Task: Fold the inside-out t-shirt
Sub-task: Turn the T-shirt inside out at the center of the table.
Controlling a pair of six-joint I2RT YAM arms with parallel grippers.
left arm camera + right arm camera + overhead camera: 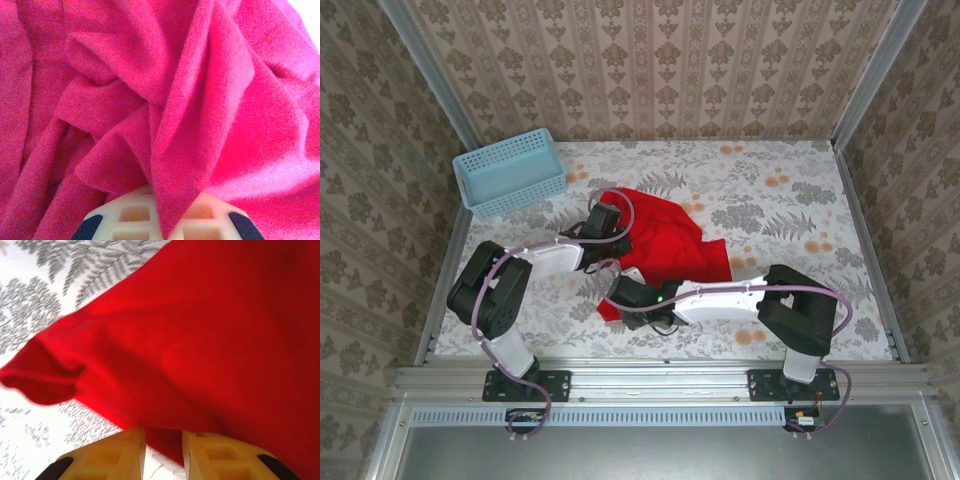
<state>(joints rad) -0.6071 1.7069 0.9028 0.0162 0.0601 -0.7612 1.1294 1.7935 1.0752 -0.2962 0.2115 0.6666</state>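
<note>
With my left gripper (167, 216) clamped on a fold of the crumpled bright red cloth t-shirt (665, 245) on the fern-patterned table (790, 200), I should fully close my right gripper (164, 446), jaws narrowly apart astride the near hem, before spreading.

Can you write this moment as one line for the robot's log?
shirt: red t-shirt crumpled on table, unfolded | left jaws: shut on a cloth fold | right jaws: nearly closed at shirt edge, grip unclear
</note>
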